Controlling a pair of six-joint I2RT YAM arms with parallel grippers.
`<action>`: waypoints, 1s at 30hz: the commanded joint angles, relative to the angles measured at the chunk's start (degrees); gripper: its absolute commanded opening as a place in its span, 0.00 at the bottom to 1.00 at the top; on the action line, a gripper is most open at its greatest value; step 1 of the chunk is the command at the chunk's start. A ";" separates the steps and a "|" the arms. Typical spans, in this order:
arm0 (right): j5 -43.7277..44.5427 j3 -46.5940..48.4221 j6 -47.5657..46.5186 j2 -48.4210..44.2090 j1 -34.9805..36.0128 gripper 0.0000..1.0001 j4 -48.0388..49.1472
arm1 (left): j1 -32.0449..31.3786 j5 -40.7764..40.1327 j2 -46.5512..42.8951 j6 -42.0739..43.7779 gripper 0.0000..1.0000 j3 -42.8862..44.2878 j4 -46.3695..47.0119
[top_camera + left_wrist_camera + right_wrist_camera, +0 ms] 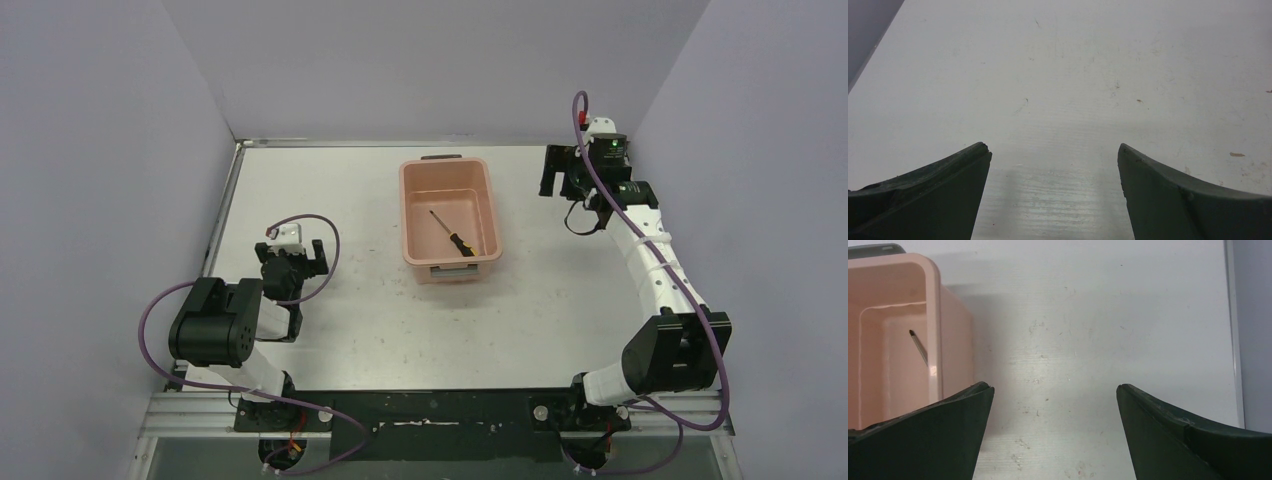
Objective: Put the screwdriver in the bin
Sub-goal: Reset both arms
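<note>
The salmon-pink bin (410,200) stands at the middle back of the table. The screwdriver (452,234) lies inside it on its floor, shaft toward the far left, yellow-and-black handle toward the near right. My right gripper (558,170) is open and empty, to the right of the bin, above the table. In the right wrist view (1055,387) the bin's corner (933,300) and the screwdriver's shaft tip (918,345) show at the left. My left gripper (292,262) is open and empty over bare table at the left; the left wrist view (1054,147) shows only the tabletop.
Grey walls enclose the table on the left, back and right. The table's right edge strip (1232,330) shows in the right wrist view. Purple cables loop beside both arms.
</note>
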 commanded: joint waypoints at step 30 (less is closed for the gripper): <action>2.66 0.05 0.02 -3.03 0.01 1.00 2.49 | -0.07 0.35 -0.33 0.51 0.97 1.05 1.69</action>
